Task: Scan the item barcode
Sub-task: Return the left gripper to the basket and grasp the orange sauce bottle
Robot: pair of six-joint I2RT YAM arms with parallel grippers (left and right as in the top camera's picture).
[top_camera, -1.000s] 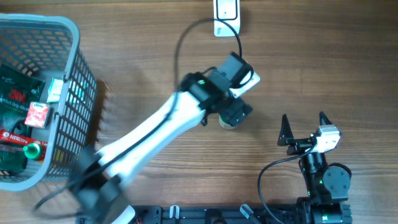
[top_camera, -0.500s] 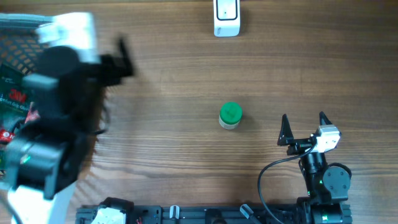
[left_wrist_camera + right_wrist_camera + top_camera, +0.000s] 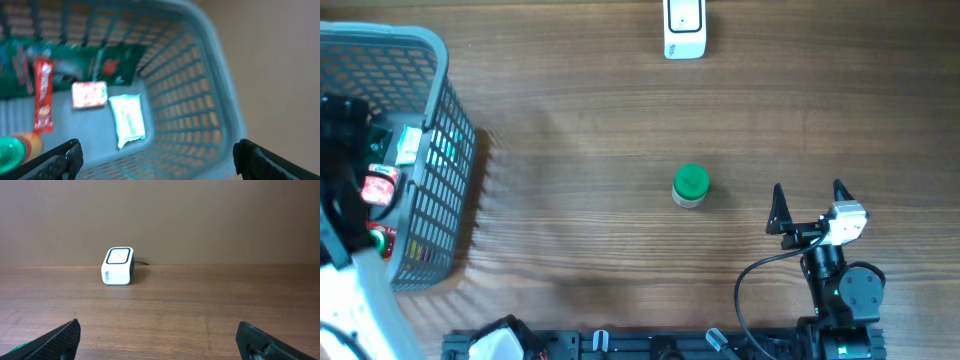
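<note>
Two tools stand spread and empty: the left tool (image 3: 160, 157) hangs over the grey plastic mesh basket (image 3: 450, 130), the right tool (image 3: 808, 195) rests idle. A small green-lidded jar (image 3: 691, 186) stands mid-desk (image 3: 570, 120), well apart from the white box-shaped scanner (image 3: 683, 28). Nothing faces the scanner, so a scan probably remains.

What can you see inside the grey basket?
Inside the basket: green packets, a red bar, a small red-and-white pack, a pale teal sachet, a green-capped item. Whatever lies beneath them is covered.
</note>
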